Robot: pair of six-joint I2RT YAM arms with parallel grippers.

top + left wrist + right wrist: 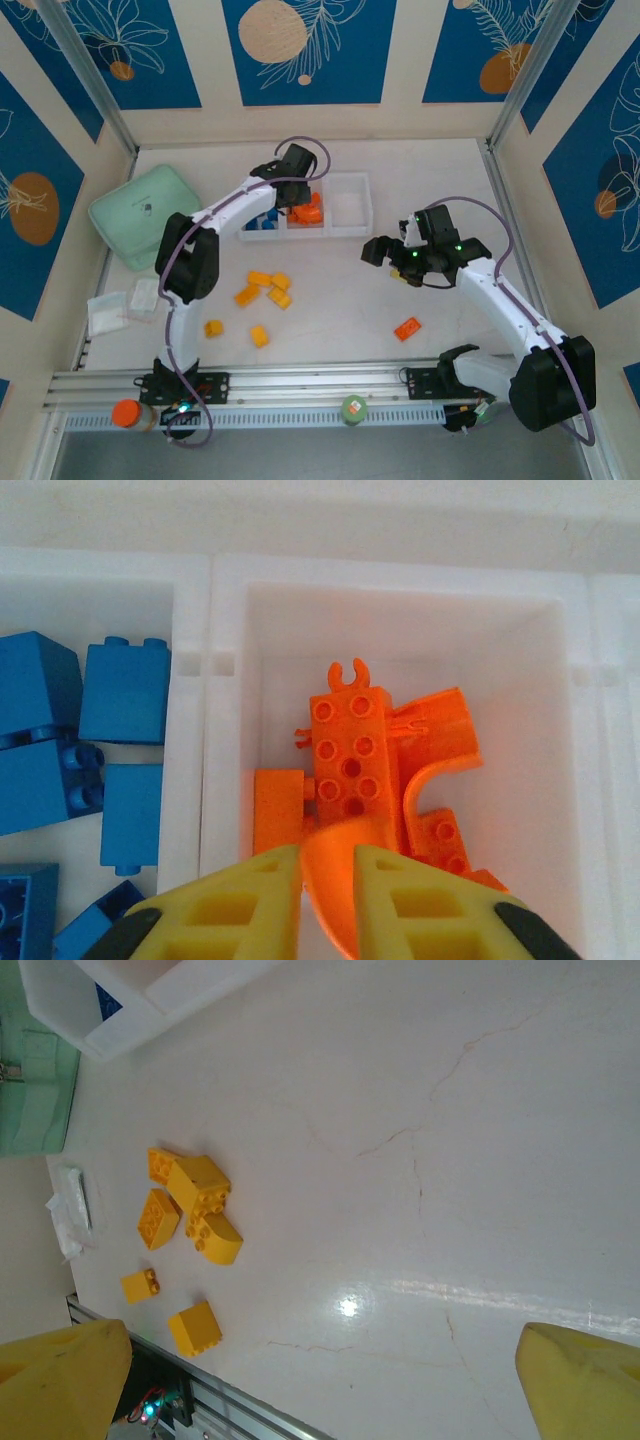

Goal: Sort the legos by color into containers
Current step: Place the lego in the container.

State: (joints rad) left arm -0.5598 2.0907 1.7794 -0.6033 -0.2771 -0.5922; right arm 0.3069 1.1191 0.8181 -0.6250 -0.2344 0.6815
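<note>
Your left gripper (328, 858) is opening over a curved orange lego (330, 892) in the tray's (192, 730) middle compartment, where other orange legos (350, 750) lie beside the blue legos (125, 690) in the left one. Your right gripper (320, 1390) hangs spread wide over the tabletop (450, 1160), where yellow legos (195, 1185) and one orange brick (407, 328) lie loose.
</note>
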